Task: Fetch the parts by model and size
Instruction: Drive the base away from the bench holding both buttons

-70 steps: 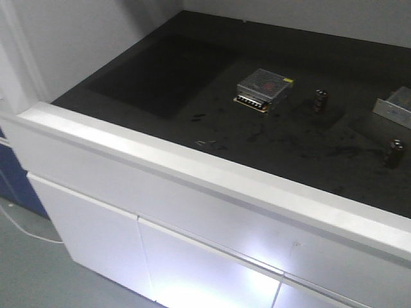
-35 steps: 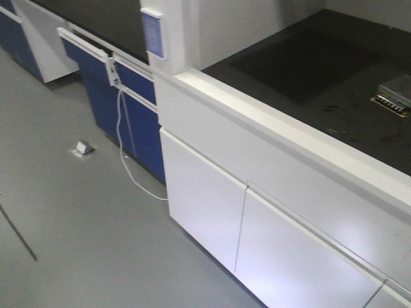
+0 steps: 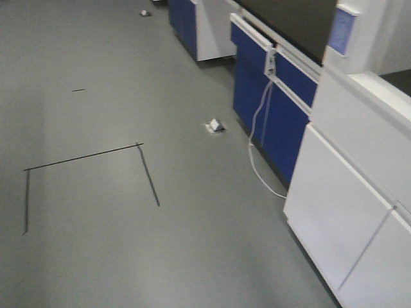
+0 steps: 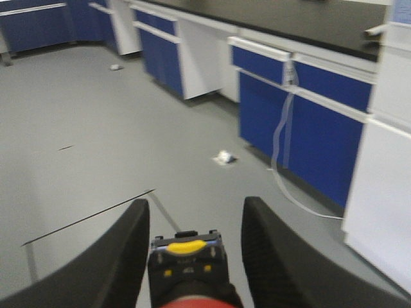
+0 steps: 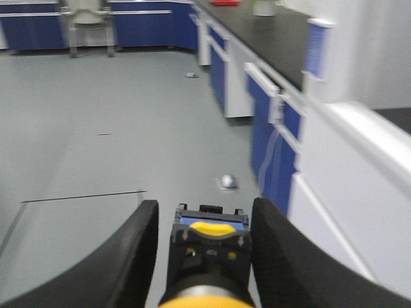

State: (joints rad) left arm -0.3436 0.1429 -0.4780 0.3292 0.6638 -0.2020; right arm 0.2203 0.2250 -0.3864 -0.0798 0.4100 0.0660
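Closest in, the left gripper (image 4: 195, 218) has the red switch (image 4: 186, 260) between its black fingers. The cap points toward the wrist and the base points out over the floor (image 4: 96, 128). One finger sits against the body and a sliver of gap shows on the other side, but the part hangs in mid-air, so I read it as clamped. Same story on the other arm: the right gripper (image 5: 205, 212) carries the yellow switch (image 5: 210, 247), fingers hugging both sides of the body, blue-grey base facing forward. So both parts are in hand, one per arm.

Further out it's open grey floor. Dark lines (image 3: 148, 173) mark a part-square on it. Beyond them a small white scrap (image 3: 215, 126) lies on the floor near the foot of the blue cabinets (image 3: 270, 109). A white cable (image 3: 257, 154) droops down the cabinet front to the floor. A white cabinet (image 3: 347, 192) fills the right edge of the front view. Farthest back, a black worktop (image 3: 289, 25) runs along the top of the blue units. All of it is blurred.

My call: picking is done, both switches fetched. What's left is the carry and the hand-over. No drop-off spot shows in any view, so I can't say how far off that is. The main risk is a switch slipping in transit.
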